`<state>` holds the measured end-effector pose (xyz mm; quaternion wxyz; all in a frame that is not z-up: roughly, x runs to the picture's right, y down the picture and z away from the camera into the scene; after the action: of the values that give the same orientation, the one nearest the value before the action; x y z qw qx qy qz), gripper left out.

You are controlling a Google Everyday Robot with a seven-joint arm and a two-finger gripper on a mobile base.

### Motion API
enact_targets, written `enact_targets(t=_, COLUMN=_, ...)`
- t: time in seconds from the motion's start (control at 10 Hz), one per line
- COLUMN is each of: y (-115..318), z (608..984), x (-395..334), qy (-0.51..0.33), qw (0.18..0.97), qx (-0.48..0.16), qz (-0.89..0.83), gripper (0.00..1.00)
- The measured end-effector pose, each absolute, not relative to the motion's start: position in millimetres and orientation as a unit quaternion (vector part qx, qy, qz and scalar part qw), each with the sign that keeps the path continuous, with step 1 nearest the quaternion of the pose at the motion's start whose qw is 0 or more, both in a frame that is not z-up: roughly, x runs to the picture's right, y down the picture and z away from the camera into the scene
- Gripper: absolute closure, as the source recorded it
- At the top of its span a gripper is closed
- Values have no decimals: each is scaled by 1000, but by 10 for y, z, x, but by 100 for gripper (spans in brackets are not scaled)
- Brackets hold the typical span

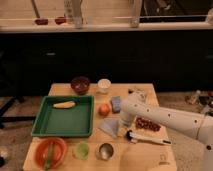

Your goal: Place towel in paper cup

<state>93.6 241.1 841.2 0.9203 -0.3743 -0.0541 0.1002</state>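
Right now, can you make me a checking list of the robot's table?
Surface: light wooden table, crowded.
Job's things: floppy grey-blue towel lying flat; small white paper cup upright at the far edge, apart.
Clutter: green plastic tray, dark red bowl, orange bowl, translucent green cup, shiny metal cup, blue-grey block, round orange fruit.
Grippers: white arm's gripper low beside the towel's right edge.
Cables: nothing seen.
Surroundings: dark cabinets behind.

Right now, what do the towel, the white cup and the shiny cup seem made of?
The towel looks like thin grey-blue cloth, lying limp, the gripper by its right edge. The white cup is likely paper: dull cream wall. The shiny cup seems metal: glinting rim.
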Motion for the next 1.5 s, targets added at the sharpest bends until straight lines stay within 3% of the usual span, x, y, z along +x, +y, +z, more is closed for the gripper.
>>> enact_targets(t=0.2, y=2378, z=8409, x=957, qy=-52, qw=921, qx=-372, qz=101, gripper=84)
enact_targets(t=0.4, y=2385, z=8392, x=986, qy=-50, qw=920, qx=-374, qz=103, gripper=99)
enact_targets(t=0.9, y=2392, z=8316, x=1034, qy=-52, qw=920, qx=-377, qz=92, gripper=100)
enact_targets(t=1.5, y=1816, z=7662, x=734, qy=-113, qw=937, qx=-327, qz=40, gripper=100)
